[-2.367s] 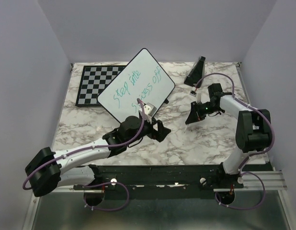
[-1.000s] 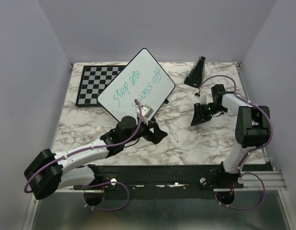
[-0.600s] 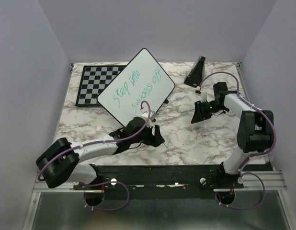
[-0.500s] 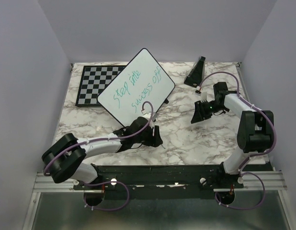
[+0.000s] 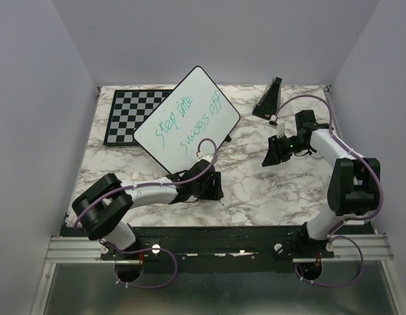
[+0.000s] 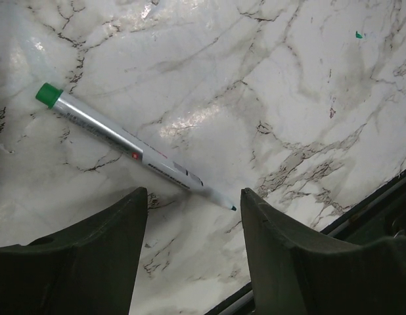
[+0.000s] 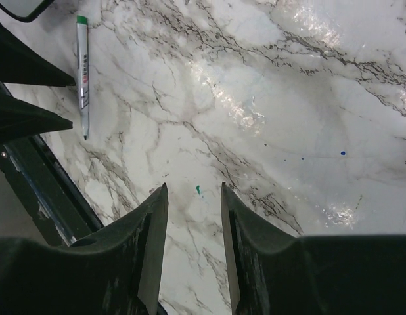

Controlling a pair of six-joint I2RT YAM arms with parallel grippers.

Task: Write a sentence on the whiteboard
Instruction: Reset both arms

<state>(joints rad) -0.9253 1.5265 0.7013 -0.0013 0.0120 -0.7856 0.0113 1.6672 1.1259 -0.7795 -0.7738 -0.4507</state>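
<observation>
This is a lab booth (plain walls (image 5: 39, 98), marble tabletop (image 5: 269, 190)).

On my overhead feed the two arms match. The left arm (image 5: 147, 192) and right arm (image 5: 328, 144) are smooth white tubes between chunky black joint housings. A thin purple cable (image 5: 305, 98) loops along each. Both bases are bolted to a black bar on a silver rail (image 5: 367, 244) at the bottom of the frame. On the wrist feeds, the fingers (image 6: 78, 262) are broad, matte dark grey, with curved inner faces.

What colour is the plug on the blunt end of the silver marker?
Green; the silver marker shows it best in the left wrist view.
</observation>
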